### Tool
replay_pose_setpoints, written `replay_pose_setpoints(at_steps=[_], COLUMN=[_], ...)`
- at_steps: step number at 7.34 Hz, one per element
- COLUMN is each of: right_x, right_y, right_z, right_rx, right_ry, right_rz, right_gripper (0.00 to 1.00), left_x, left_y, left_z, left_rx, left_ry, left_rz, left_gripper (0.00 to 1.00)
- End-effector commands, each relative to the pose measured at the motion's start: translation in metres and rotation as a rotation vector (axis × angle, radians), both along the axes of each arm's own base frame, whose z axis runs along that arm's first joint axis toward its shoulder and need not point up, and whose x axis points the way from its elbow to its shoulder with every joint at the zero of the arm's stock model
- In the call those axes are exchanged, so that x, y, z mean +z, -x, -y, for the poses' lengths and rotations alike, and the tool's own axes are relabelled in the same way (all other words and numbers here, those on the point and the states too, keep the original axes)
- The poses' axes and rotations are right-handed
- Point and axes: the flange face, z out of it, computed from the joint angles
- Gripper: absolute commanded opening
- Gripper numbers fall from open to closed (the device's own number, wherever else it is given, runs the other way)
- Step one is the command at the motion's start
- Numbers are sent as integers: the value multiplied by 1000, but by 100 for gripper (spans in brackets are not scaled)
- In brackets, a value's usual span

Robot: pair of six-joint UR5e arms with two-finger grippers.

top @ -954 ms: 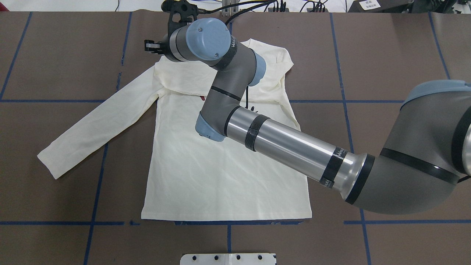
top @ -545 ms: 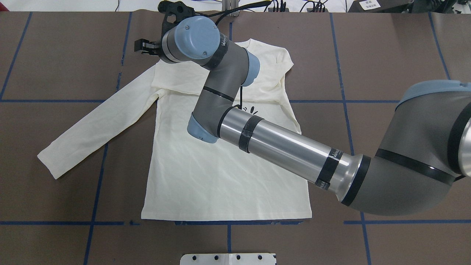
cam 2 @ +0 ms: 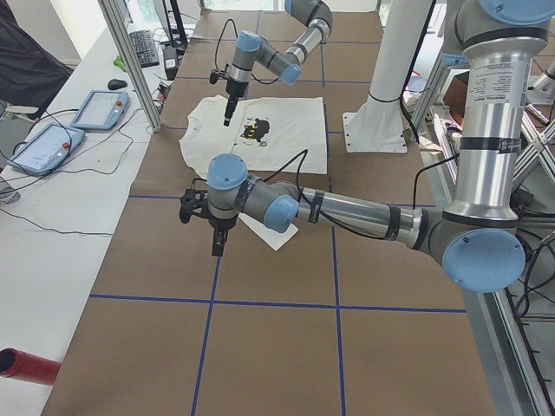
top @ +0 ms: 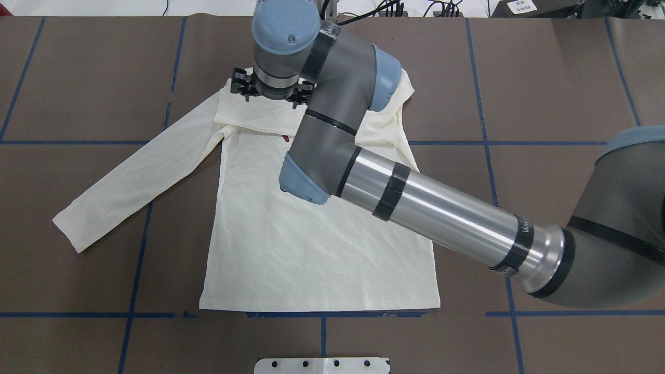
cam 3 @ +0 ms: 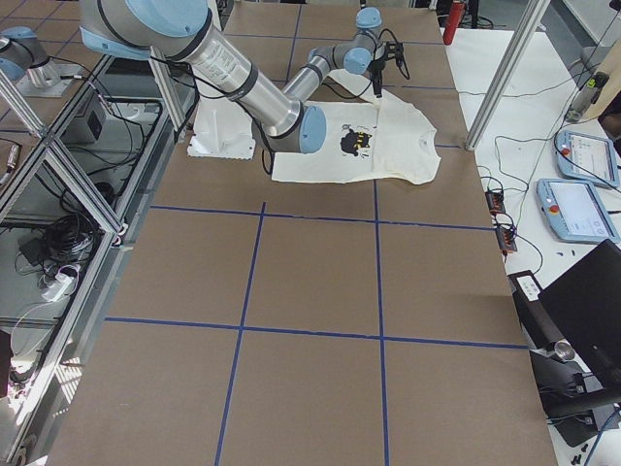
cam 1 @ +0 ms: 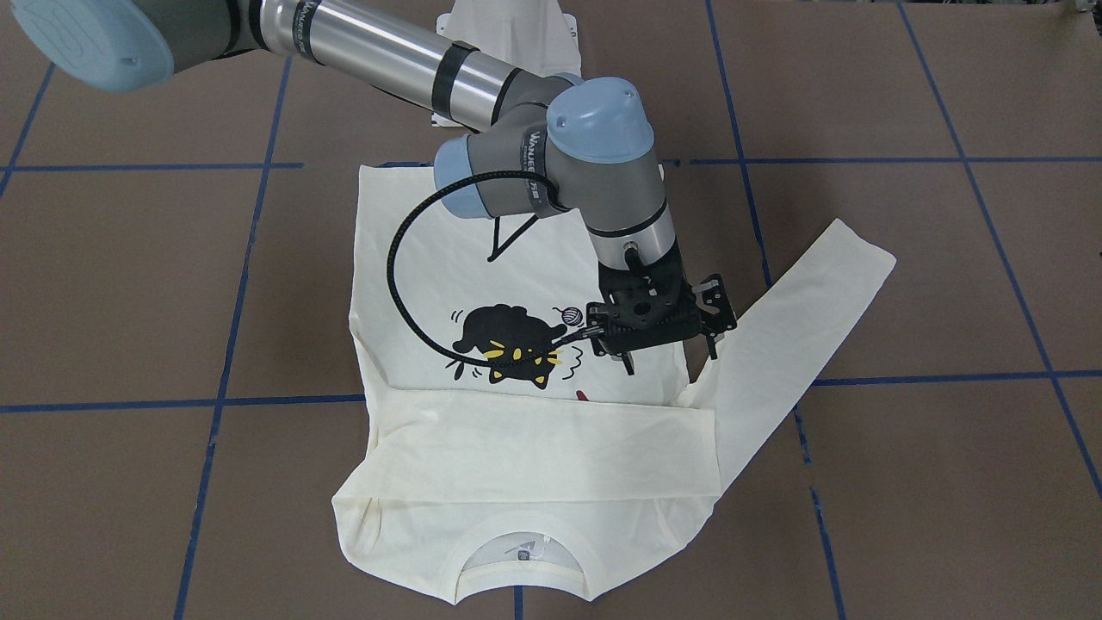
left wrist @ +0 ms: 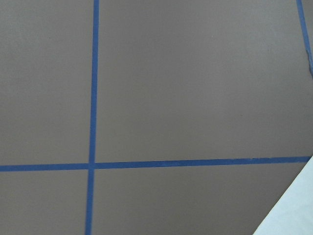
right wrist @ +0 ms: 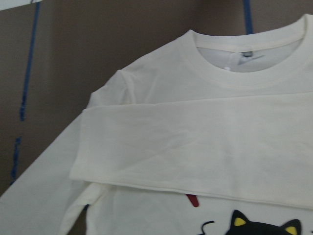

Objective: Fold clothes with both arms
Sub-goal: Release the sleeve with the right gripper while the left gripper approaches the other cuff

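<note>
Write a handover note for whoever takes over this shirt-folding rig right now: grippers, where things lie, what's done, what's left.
Right gripper: open, empty, above the T-shirt by its shoulder on the robot's left.
Left gripper: over bare table near the cuff; whether it is open or shut cannot be told.
T-shirt flat, print up.
Done: one sleeve folded across the chest.
Left: the outstretched sleeve, then the body folds.

Matt, creased cloth T-shirt [top: 311, 259] — glossy, smooth metal right arm [top: 441, 218].
</note>
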Motion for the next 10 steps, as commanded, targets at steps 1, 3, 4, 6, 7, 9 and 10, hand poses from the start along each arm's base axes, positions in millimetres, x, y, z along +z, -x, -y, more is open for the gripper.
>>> replay_pose_setpoints(at_steps=[1, 3, 4, 6, 7, 9, 10], right_x=[94, 149, 182, 207, 206, 205, 204], right_y=[-99, -203, -242, -263, -264, -265, -264], right_z=[-12, -17, -22, -21, -22, -22, -22], right_rx=[-78, -197, -241, -280, -283, -284, -282], right_ry=[34, -19, -19, -22, -20, -15, -13], right_rz=[-199, -275, -257, -256, -250, -240, -239], right_gripper=[100, 100, 100, 100, 100, 100, 100], left_x=[-1, 2, 5, 17, 32, 52, 53], left_y=[-79, -152, -190, -207, -212, -212, -212], left_z=[-47, -86, -103, -111, -113, -116, -117], left_rx=[-82, -171, -238, -261, -260, -256, -252], left_ry=[73, 216, 255, 270, 275, 291, 292], left_rz=[-75, -82, -56, -21, 11, 42, 43], left_gripper=[100, 100, 100, 100, 100, 100, 100])
